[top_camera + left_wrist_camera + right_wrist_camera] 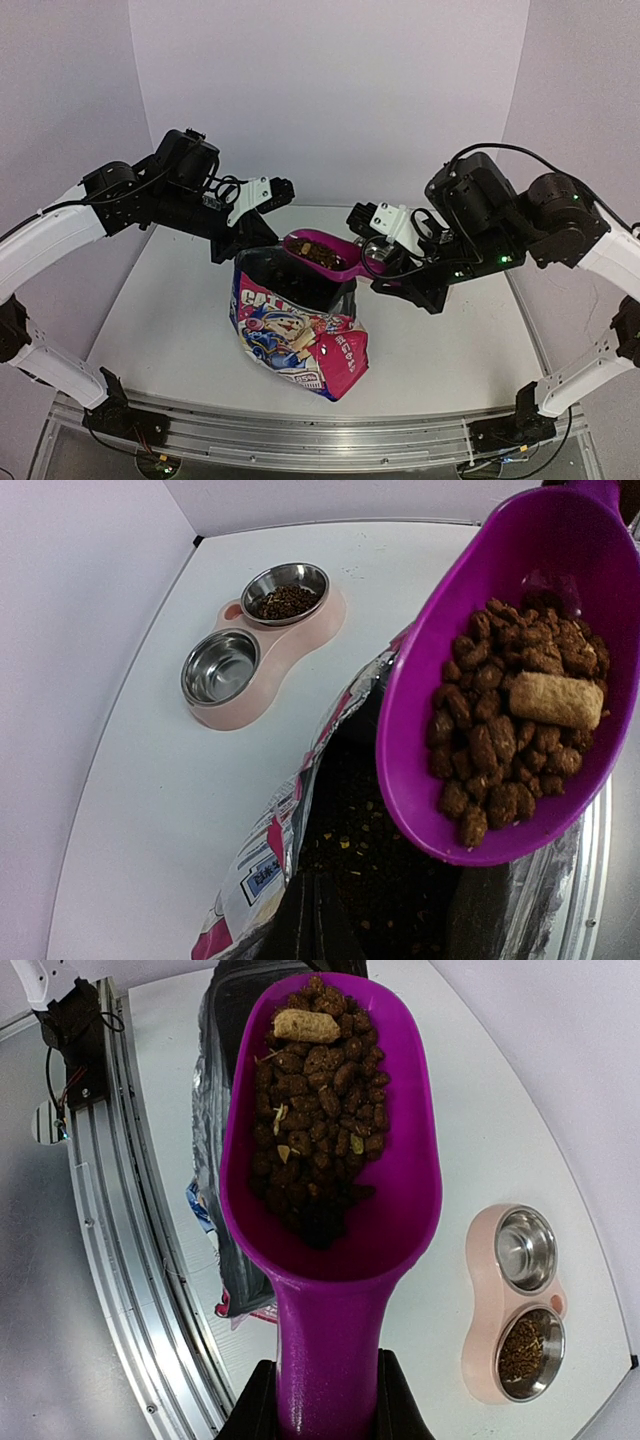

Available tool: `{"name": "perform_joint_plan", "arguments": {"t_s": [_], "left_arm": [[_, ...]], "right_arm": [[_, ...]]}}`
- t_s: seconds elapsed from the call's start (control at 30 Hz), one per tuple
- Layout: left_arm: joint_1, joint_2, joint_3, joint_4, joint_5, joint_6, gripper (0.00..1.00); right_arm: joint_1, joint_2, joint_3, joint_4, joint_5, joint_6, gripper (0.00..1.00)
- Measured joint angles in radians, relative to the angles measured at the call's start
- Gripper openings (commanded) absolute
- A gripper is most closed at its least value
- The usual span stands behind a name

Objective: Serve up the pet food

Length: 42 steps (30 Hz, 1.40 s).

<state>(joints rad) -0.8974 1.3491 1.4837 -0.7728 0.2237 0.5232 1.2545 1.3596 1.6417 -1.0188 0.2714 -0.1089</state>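
A magenta scoop heaped with dark brown pet food hovers level over the open mouth of the CAT FOOD pouch. My right gripper is shut on the scoop's handle. In the right wrist view the kibble fills the scoop's bowl. My left gripper is shut on the pouch's back rim. The left wrist view looks down into the pouch, with the loaded scoop just above its opening. More kibble lies inside.
A pink double-bowl feeder stands at the table's far side, hidden behind the arms in the top view. One steel bowl holds kibble; the other is bare. The aluminium rail runs along the near edge.
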Motion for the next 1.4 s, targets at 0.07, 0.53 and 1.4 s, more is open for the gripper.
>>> {"name": "perform_joint_plan", "arguments": {"t_s": [0.07,0.53,1.4], "left_arm": [[0.000,0.000,0.000,0.000,0.000,0.000,0.00],[0.000,0.000,0.000,0.000,0.001,0.000,0.00],[0.000,-0.020,-0.008,0.006,0.006,-0.007,0.00]], "right_arm": [[-0.001,-0.006,0.001,-0.002,0.012,0.010,0.00],[-0.150,0.056,0.139,-0.108,0.071,0.053,0.00],[-0.785,0.228,-0.137,0.278,-0.150,-0.193,0.00]]}}
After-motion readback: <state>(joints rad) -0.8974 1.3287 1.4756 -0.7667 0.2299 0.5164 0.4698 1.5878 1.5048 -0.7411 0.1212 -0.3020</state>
